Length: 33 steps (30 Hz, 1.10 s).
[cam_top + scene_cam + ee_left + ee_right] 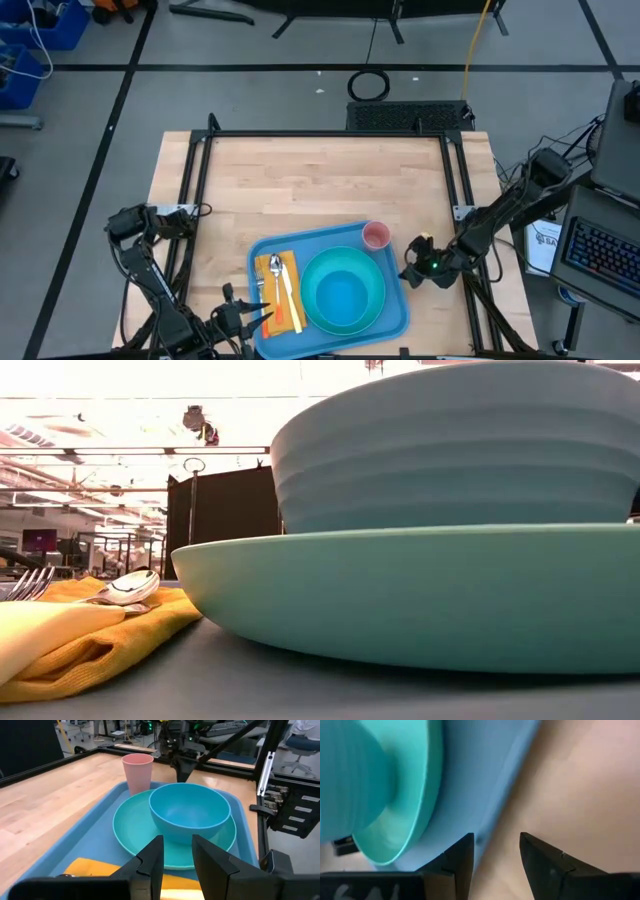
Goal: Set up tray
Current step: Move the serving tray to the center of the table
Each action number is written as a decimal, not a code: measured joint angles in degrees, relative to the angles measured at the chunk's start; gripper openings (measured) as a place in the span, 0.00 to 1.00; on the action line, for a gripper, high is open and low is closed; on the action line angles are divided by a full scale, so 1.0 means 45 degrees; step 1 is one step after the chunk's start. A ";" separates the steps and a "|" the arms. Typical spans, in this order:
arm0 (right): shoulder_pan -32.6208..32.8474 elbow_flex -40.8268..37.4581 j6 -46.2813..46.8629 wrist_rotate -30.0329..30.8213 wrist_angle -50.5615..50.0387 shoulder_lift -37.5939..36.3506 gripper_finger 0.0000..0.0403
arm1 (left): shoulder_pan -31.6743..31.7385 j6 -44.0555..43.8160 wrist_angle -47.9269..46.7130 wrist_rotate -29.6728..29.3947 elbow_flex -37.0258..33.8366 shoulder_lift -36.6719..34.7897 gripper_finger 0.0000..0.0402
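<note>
Bare bench [330, 185] is lying open behind the tray [395, 325]. Plate [312, 300], bowl [342, 298], cup [376, 236] and napkin [288, 295] are crowding the tray interior.

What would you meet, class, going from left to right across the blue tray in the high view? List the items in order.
Yellow napkin with the cutlery on it → teal plate holding the blue bowl → right rim of the tray.
</note>
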 joint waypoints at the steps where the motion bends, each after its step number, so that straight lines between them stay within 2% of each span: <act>1: 0.0000 0.0000 -0.0162 -0.0067 0.0390 0.0247 0.37 | 0.0000 -0.0061 0.0004 0.0003 0.0000 0.0000 0.26; 16: -0.0010 0.0019 -0.0881 -0.0142 0.4636 0.3174 0.34 | 0.0000 -0.0173 0.0946 0.0573 0.0000 0.0000 0.26; 21: -0.0010 0.0058 -0.0919 -0.0250 0.5071 0.3776 0.27 | 0.0000 -0.0227 0.1325 0.0709 0.0000 0.0000 0.26; 28: -0.0015 0.0049 -0.0181 0.0385 0.6066 0.4167 0.05 | 0.0000 -0.0190 0.1961 0.0868 0.0000 0.0000 0.26; 33: -0.0019 0.0039 -0.0109 0.0615 0.6044 0.4219 0.05 | 0.0000 -0.0082 0.2336 0.0868 0.0000 0.0000 0.26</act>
